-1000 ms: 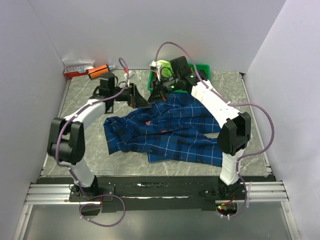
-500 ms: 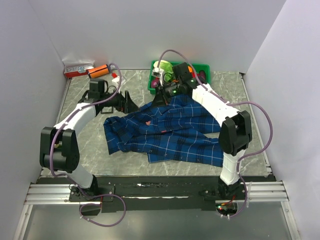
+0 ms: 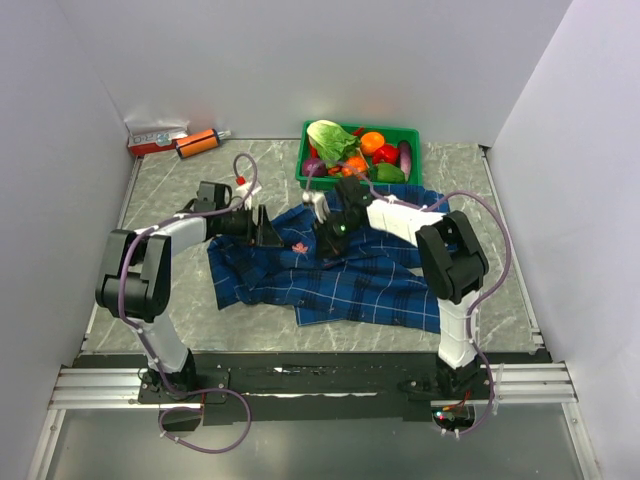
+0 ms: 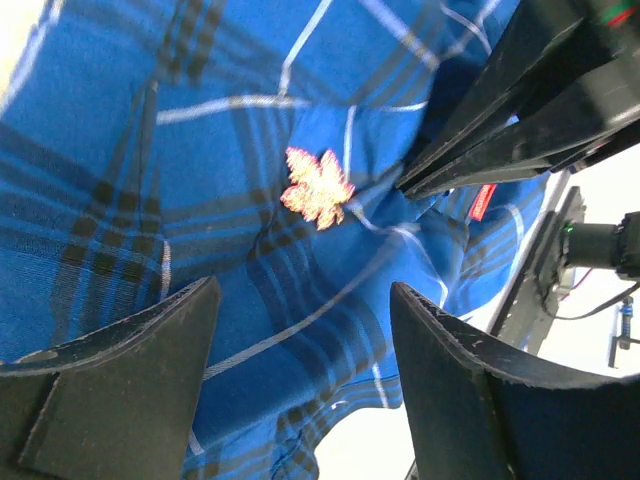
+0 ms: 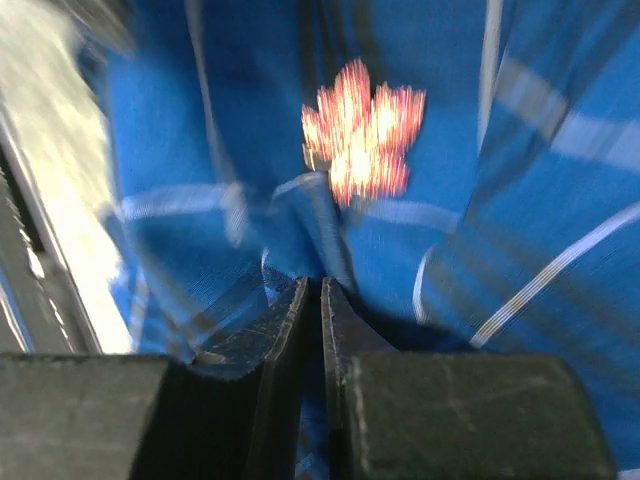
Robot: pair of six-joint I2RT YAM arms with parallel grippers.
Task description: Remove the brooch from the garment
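The brooch (image 4: pixel 317 188) is still pinned to the shirt (image 4: pixel 120 150), so no part of the job is done. It sits on a puckered patch of the cloth, which lies spread over the middle of the bench (image 3: pixel 250 325), reaching toward the far edge. My right tool (image 5: pixel 321 285) is closed, its tips on a fold of shirt just beside the brooch. It only touches that fold, not the brooch itself. My left tool (image 4: pixel 302 290) is open, fingers spread wide just short of the brooch, and I can see it touching nothing. As I judge it, what is left is to grip the brooch itself, work it free while the cloth is held, and lift it clear.
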